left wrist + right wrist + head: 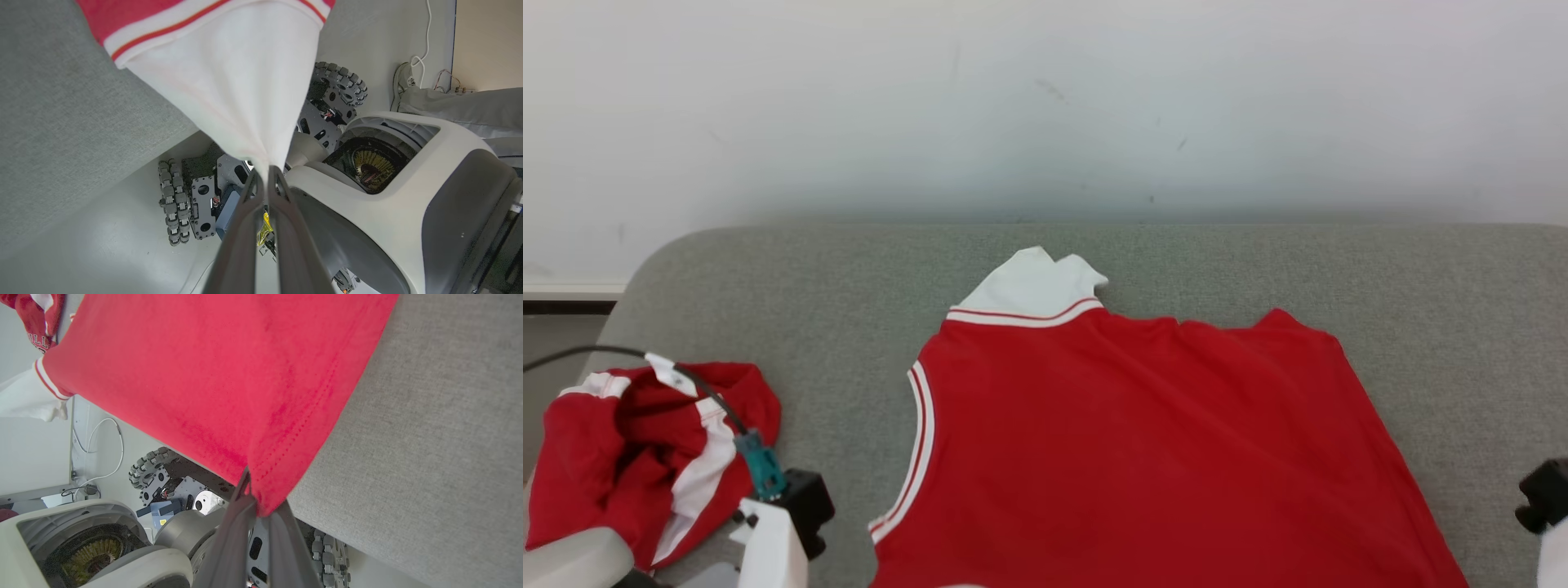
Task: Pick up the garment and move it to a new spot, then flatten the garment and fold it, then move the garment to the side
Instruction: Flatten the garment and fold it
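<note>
The garment [1143,457] is a red shirt with white sleeves and striped trim, lying spread on the grey cushioned surface [1258,261]. One white sleeve [1033,286] points to the far side. Its near end runs past the surface's front edge. My left gripper [267,171] is shut on the tip of the other white sleeve [237,90], which is pulled taut into a cone. My right gripper [257,506] is shut on a red hem corner of the garment [212,375], beside the surface's edge [429,437].
A second crumpled red and white garment [645,457] lies at the surface's left end, beside my left forearm [768,531]. A pale wall [1045,98] stands behind. Below the grippers are my base and its wheels [179,208], and cables on the floor [98,449].
</note>
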You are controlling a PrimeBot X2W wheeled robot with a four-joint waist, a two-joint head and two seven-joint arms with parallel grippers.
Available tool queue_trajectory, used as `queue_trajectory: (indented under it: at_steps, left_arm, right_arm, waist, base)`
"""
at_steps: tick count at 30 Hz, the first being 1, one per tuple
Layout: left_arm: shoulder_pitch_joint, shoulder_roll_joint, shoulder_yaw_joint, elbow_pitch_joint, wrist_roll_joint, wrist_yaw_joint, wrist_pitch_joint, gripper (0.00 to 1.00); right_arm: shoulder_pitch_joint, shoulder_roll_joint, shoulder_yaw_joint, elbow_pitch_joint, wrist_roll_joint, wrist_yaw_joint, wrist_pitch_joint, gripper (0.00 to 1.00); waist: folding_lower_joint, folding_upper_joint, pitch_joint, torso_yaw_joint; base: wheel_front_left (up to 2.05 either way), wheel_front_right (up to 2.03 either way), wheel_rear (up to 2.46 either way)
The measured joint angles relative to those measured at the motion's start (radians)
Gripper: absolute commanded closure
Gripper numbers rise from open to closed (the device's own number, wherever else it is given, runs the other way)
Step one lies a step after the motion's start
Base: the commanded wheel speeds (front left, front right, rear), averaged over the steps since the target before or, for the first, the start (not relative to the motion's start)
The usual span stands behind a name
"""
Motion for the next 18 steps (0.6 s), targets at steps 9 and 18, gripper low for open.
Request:
queue_trajectory:
  at_steps: [9, 18]
  left_arm:
    - [0.036, 0.041, -0.001, -0.080, -0.044, 0.019, 0.022, 1.00]
    - [0.014, 0.039, 0.037, -0.068, -0.068, 0.028, 0.012, 1.00]
  right_arm:
    - [0.033, -0.145, 0.067, -0.161, 0.039, 0.000, -0.016, 1.00]
    - [-0.025, -0.179, 0.104, -0.192, 0.059, 0.000, -0.022, 1.00]
  waist:
    - [0.0000, 0.0000, 0.009, -0.011]
    - [0.0001, 0.0000, 0.028, -0.030]
  base:
    - [0.00, 0.00, 0.00]
    - [0.00, 0.00, 0.00]
